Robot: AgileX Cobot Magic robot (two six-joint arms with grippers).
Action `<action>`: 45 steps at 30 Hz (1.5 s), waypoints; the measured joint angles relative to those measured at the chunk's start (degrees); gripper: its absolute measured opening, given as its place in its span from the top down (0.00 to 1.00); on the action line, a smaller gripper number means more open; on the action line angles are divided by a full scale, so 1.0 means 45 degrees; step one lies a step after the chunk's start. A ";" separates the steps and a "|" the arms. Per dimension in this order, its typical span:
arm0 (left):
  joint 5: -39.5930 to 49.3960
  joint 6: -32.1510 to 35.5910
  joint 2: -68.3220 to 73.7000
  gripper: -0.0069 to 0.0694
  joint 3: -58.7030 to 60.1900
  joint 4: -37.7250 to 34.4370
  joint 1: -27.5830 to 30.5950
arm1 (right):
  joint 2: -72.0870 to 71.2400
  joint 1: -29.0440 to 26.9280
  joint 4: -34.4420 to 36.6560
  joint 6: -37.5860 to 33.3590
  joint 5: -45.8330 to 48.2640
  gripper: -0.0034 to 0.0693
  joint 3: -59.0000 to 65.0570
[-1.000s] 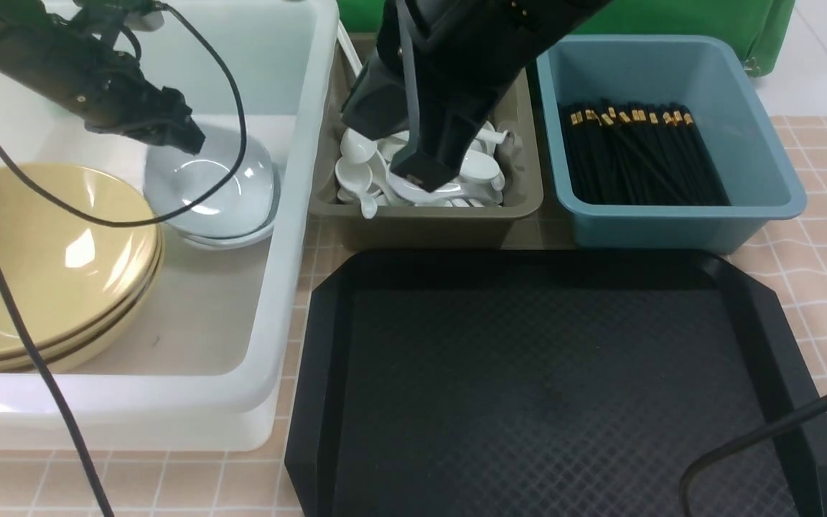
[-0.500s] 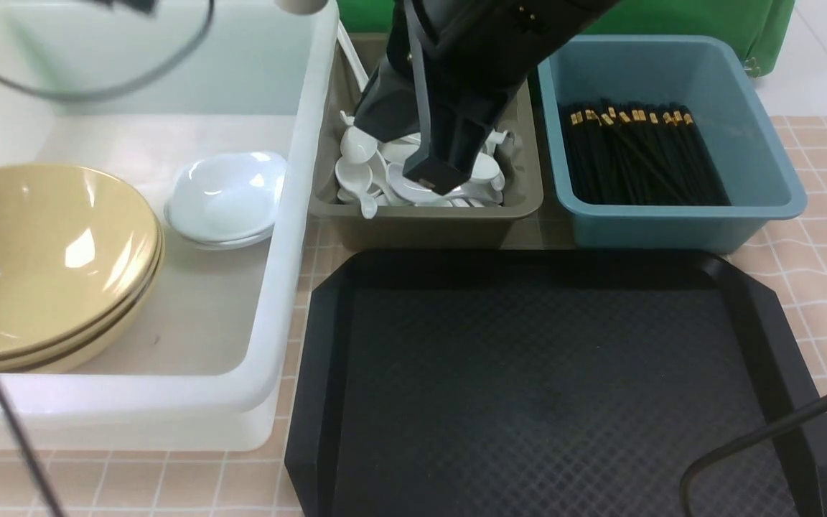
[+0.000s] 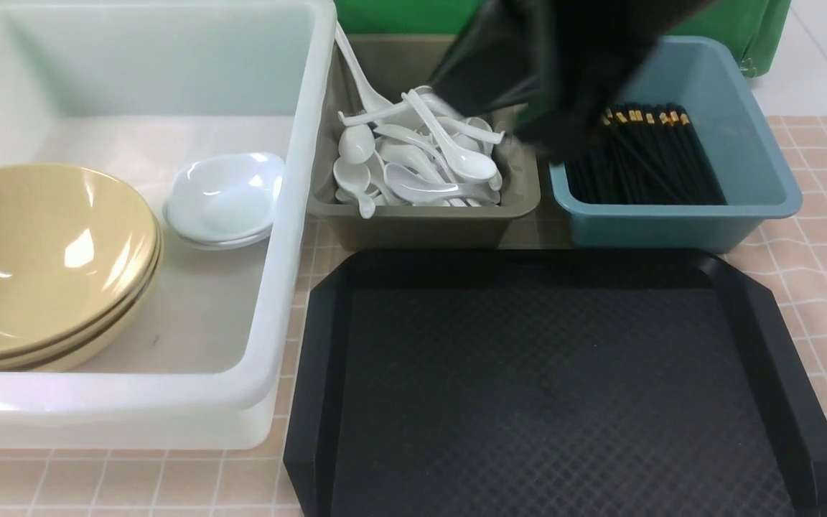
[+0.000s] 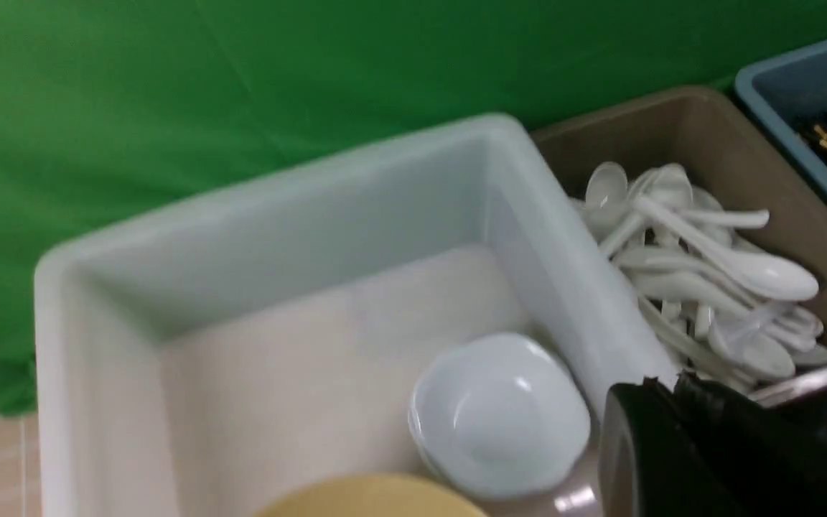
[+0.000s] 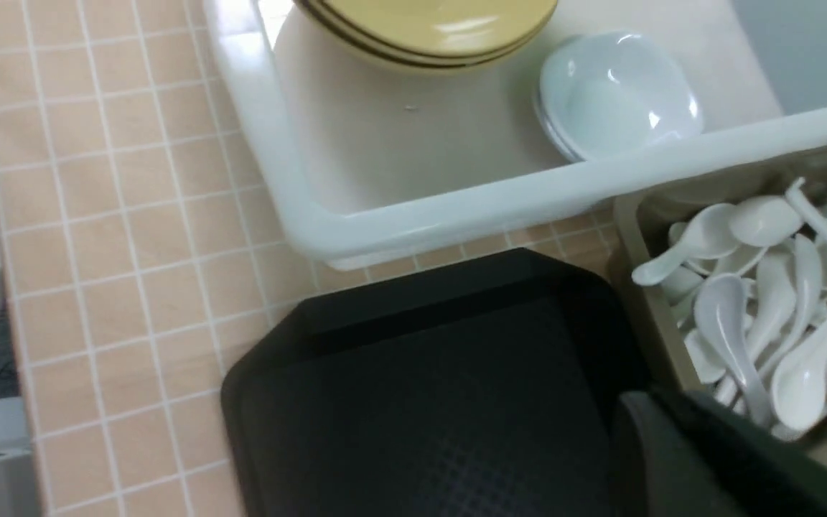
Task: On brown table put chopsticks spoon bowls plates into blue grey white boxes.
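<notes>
Your left pincer is clenched on nothing, your right pincer [image 3: 550, 140] blurs, apparently clenched, above the spoons [image 3: 421, 161] and chopsticks [image 3: 643, 154].

Front view overlooks table, both wrist views share spoons [image 3: 413, 154]

Bright overhead light, glossy glare, motion-blurred arm [image 3: 564, 72]

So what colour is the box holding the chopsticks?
Teal-blue box, clearest in the front view; the chopsticks are black with gold bands.
</notes>
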 joint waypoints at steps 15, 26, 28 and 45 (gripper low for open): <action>-0.5043 -0.0728 -0.7482 0.90 1.1123 0.0739 0.0000 | -0.5467 0.0000 -0.0078 0.1247 -0.3478 0.85 0.5938; -0.6897 -0.2112 -1.3492 0.90 1.7030 0.0824 0.0000 | -1.0186 0.0000 -0.0078 0.1291 -0.9654 0.85 1.1945; -0.7074 -0.2185 -1.4527 0.90 1.7635 0.1018 0.0000 | -1.0760 0.0000 -0.0078 0.1291 -1.0378 0.85 1.2802; -0.7020 -0.2307 -1.7205 0.90 1.9220 0.1321 0.0000 | -1.1535 0.0000 -0.0067 0.1674 -1.1030 0.85 1.4031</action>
